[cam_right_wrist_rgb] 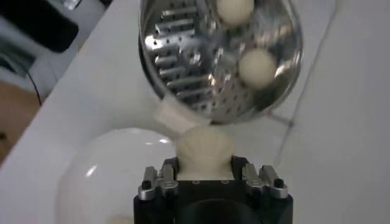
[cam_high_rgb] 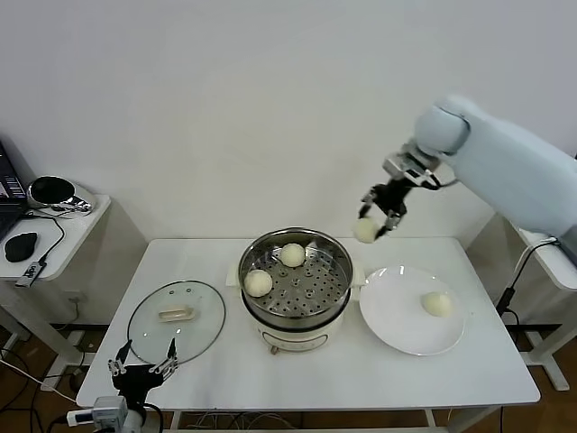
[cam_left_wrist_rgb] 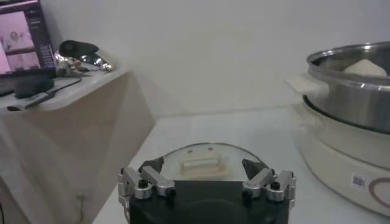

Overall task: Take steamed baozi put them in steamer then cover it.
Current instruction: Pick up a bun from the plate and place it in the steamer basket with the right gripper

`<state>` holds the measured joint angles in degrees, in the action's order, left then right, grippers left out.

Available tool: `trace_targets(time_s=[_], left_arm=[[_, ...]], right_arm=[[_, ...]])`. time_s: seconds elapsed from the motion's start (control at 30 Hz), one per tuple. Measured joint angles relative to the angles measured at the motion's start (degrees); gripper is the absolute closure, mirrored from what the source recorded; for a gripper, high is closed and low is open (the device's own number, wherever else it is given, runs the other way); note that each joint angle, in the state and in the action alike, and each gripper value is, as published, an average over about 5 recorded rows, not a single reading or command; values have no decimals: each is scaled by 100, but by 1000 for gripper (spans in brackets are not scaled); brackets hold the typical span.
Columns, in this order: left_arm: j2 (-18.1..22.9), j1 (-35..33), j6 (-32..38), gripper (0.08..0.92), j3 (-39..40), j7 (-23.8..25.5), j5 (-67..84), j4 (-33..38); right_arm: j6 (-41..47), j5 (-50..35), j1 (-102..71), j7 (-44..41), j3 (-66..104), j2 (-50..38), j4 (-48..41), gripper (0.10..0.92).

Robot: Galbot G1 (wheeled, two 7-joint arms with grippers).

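Even, bright overhead light — soft shadows on table (cam_high_rgb: 216,379); glare streaks the steamer (cam_right_wrist_rgb: 183,67) tray (right wrist view blurred).

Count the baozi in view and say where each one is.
4. Two baozi sit on the steamer tray, one at the back and one toward the robot's left; one is held in the right gripper above the table; one lies on the white plate. None looks hidden.

Steamer (cam_high_rgb: 295,281) at centre of frame on table (cam_high_rgb: 451,374); two baozi (cam_high_rgb: 258,283) (cam_high_rgb: 292,255) on its tray, left and rear. Cover (cam_high_rgb: 176,320) flat on table, lower left. Plate (cam_high_rgb: 397,320) right of steamer, one baozi (cam_high_rgb: 436,304) on it. Right gripper (cam_high_rgb: 379,219), upper right, holds a fourth baozi (cam_high_rgb: 366,231) above the plate's rear edge.
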<state>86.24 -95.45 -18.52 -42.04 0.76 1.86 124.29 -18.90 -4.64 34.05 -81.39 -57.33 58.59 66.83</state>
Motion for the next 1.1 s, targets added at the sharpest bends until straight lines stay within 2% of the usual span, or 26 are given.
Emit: trace_targets(time_s=[0.5,1.1], left_arm=[[46,-74,7,177,-42,-28,83,218],[59,-6,12,177,-20,-34,111,112]], right_arm=[[-1324,1016,-110,173,-466,1060,454,482],[-1547,1666,-965,288,-524,1260,877,482]])
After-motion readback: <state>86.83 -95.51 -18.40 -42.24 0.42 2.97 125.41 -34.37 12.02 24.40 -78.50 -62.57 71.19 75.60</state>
